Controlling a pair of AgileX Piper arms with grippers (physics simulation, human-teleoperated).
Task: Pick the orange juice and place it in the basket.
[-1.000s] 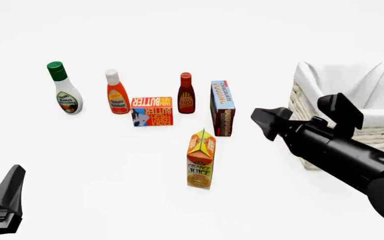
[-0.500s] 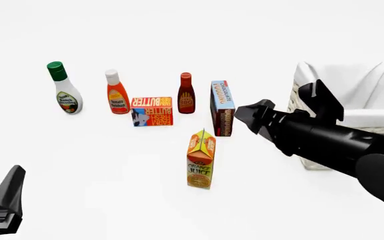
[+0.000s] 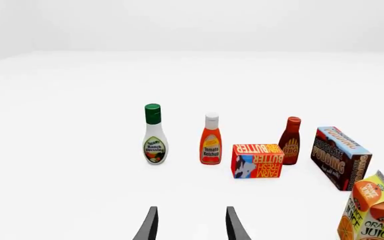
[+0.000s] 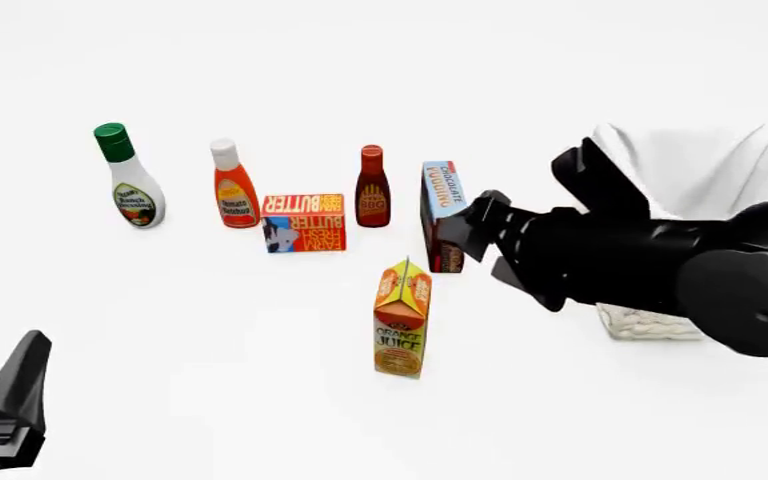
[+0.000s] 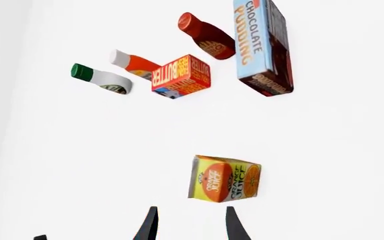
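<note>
Altogether 6 grocery items stand on the white table (image 4: 224, 400): 3 bottles, 2 boxes and 1 carton. The bottles form a row at the far side: a ranch dressing bottle (image 4: 129, 178) with a green cap, a tomato ketchup bottle (image 4: 235, 186) with a white cap, and a dark BBQ sauce bottle (image 4: 372, 188) with a red cap. Between the ketchup and the BBQ sauce, slightly nearer, lies the flat butter box (image 4: 304, 222). Just right of the BBQ sauce stands the chocolate pudding box (image 4: 443, 205), upright on a narrow side.

The orange juice (image 4: 402, 318) stands upright on the table, alone, nearer the camera than the row and in front of the pudding box, touched by nothing.

1 basket (image 4: 644, 322) sits at the right edge of the table, its white cloth liner (image 4: 704, 170) folded over the rim. The right arm covers most of it, so its inside cannot be made out.

The right gripper (image 5: 189, 225) reaches in front of the basket toward the middle of the table, above and to the right of the juice; its 2 fingers (image 5: 150, 226) are spread apart with nothing between them, and the carton lies beyond their tips. The left gripper (image 3: 190, 226) hangs low at the near left corner, well apart from every item, its 2 fingers (image 3: 234, 225) likewise parted and empty.
</note>
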